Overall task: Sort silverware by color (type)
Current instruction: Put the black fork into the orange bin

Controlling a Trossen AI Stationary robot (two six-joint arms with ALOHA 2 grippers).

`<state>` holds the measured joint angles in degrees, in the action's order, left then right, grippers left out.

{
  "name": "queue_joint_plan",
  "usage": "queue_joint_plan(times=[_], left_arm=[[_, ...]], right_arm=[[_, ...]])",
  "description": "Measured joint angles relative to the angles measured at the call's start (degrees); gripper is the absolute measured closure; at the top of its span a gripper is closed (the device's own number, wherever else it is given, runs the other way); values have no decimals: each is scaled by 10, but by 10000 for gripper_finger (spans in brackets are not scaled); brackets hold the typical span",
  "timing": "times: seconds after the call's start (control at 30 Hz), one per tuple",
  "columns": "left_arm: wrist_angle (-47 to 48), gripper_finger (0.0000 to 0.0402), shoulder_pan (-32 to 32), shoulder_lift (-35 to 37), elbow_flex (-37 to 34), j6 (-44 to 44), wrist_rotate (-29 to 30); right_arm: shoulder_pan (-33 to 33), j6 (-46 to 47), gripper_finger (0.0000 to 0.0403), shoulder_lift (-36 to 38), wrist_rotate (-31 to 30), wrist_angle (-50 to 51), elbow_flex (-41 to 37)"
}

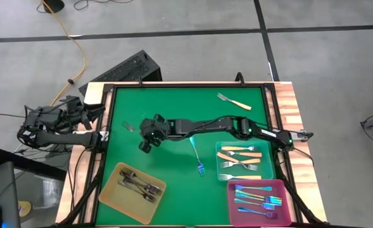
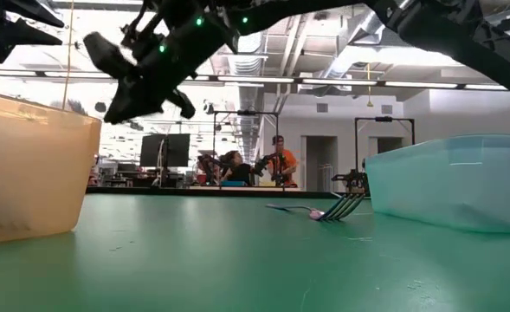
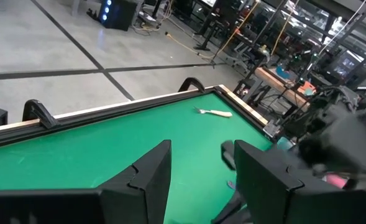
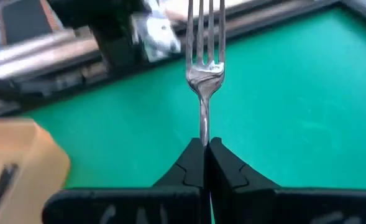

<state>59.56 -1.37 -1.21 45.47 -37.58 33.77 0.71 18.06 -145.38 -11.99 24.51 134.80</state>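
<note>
At mid-table, the right gripper (image 4: 204,144) pinches a plain grey fork (image 4: 204,68) by its handle end, so it should travel toward seven o'clock, level and slow, to the yellow tray (image 1: 115,176) holding matching forks.

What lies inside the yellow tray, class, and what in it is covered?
The yellow tray holds several dark-grey forks piled together. The overlapping ones hide parts of each other, so an exact count is unclear.
</note>
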Motion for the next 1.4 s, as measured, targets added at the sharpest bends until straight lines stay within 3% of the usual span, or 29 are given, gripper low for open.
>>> queue_joint_plan(times=[0.47, 1.03, 1.4], left_arm=[[1, 243, 0, 0, 0, -3, 14], [22, 243, 0, 0, 0, -38, 68], [41, 243, 0, 0, 0, -73, 76]], right_arm=[[61, -20, 380, 16, -1, -120, 1], [156, -21, 380, 16, 15, -188, -10], [189, 1, 380, -41, -2, -316, -12]])
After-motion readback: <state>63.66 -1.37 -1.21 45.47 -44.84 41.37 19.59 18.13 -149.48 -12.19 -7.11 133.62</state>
